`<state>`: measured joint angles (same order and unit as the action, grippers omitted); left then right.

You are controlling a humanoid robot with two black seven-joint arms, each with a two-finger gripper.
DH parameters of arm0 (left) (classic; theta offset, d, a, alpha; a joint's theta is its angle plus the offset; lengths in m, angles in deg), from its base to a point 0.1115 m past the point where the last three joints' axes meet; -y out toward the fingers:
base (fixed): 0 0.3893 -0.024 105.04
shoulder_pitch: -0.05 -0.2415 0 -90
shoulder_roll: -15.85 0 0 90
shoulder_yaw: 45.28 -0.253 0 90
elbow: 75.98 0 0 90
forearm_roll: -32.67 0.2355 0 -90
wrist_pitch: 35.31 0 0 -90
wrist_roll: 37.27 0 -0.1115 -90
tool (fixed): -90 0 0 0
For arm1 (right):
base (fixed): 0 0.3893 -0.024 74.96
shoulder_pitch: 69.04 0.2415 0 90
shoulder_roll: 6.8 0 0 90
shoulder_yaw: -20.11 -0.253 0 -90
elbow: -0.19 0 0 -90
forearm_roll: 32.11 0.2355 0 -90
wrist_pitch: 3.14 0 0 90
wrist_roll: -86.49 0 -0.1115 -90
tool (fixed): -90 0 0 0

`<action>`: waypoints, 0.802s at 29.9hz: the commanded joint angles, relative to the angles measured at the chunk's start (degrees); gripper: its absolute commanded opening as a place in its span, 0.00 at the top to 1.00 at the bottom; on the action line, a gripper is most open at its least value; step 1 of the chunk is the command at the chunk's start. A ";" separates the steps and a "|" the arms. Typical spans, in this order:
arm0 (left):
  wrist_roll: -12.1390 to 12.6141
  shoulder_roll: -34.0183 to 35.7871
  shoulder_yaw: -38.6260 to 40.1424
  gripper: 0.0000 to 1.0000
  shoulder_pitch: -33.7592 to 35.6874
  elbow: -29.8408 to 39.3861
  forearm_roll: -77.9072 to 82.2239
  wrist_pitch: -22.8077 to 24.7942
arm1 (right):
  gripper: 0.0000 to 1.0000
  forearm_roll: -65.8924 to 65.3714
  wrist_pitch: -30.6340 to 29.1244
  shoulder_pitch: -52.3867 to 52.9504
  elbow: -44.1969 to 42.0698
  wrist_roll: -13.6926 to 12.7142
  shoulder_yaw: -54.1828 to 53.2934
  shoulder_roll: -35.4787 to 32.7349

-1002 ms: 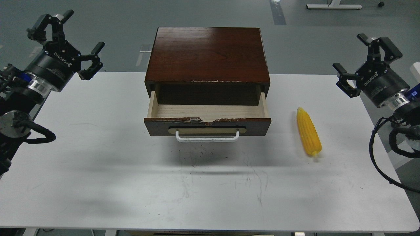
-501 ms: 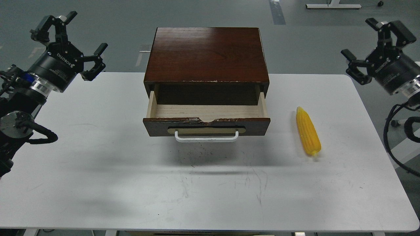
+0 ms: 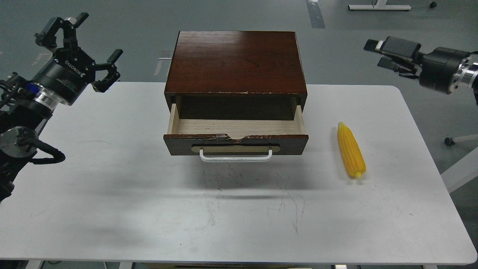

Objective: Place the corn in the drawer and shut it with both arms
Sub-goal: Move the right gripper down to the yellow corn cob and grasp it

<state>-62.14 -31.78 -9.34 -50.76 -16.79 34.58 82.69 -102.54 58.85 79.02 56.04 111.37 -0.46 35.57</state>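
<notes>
At left, left gripper (image 3: pixel 80 45) jaws wide, empty; right gripper (image 3: pixel 384 54) side-on, unclear.

Black arms (image 3: pixel 22 108), silver wrist rings, ROBOTIQ lettering

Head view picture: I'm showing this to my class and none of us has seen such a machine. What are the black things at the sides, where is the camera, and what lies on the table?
The camera sits in a humanoid robot's head, looking forward and down at a white table. The black shapes are its two arms. The left gripper has its fingers spread open; the right gripper is seen side-on, so open or shut cannot be told. Neither holds anything. On the table stands a dark wooden box with its drawer pulled open and nothing visible inside. A yellow corn cob lies to the right of it.
</notes>
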 commanded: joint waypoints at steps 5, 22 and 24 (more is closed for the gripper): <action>0.01 0.00 0.01 0.00 0.00 0.22 0.12 0.00 | 0.00 -9.37 2.26 -0.49 -5.05 0.17 10.55 4.65; 0.01 0.00 0.01 0.00 0.00 0.31 1.17 0.00 | 0.00 -12.18 8.33 -4.80 -11.12 0.26 15.39 11.42; 0.01 -0.09 0.01 0.00 0.00 0.31 1.26 0.00 | 0.00 -12.19 8.33 -4.98 -11.81 0.26 15.48 12.03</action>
<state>-62.14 -31.79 -9.32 -50.76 -16.46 35.66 82.69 -114.63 67.16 74.28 45.03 111.64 14.90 46.83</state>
